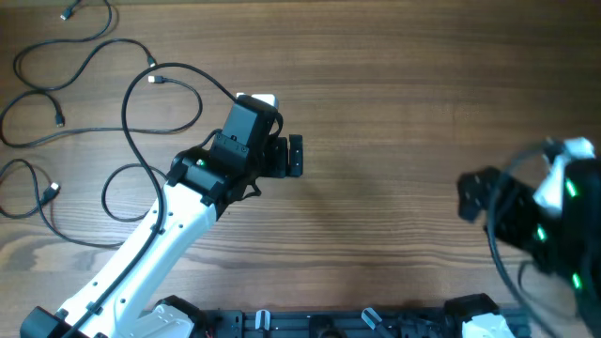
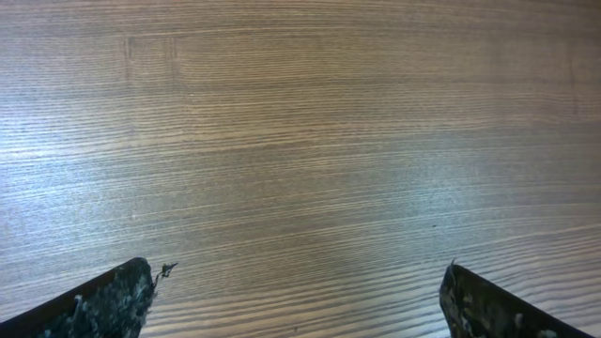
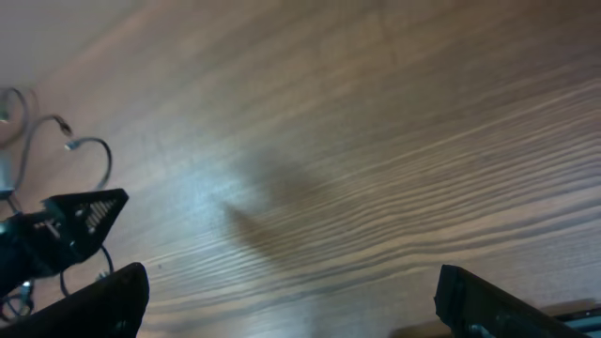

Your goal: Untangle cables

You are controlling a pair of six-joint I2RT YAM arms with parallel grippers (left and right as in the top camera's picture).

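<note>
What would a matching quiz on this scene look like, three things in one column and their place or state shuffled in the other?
Column one:
1. cables
2. left tool
3. right tool

Column two:
A. open, far right in the overhead view
B. open, near the middle of the table
C. loose wavy strands at the far left

Pairs: 1-C, 2-B, 3-A.

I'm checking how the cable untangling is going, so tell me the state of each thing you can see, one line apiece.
cables: loose wavy strands lying flat on the far left part of the table, none held.
left gripper: jaws wide open, holding nothing, over wood away from the cables.
right gripper: jaws wide open, holding nothing, at the table's right side.
</note>
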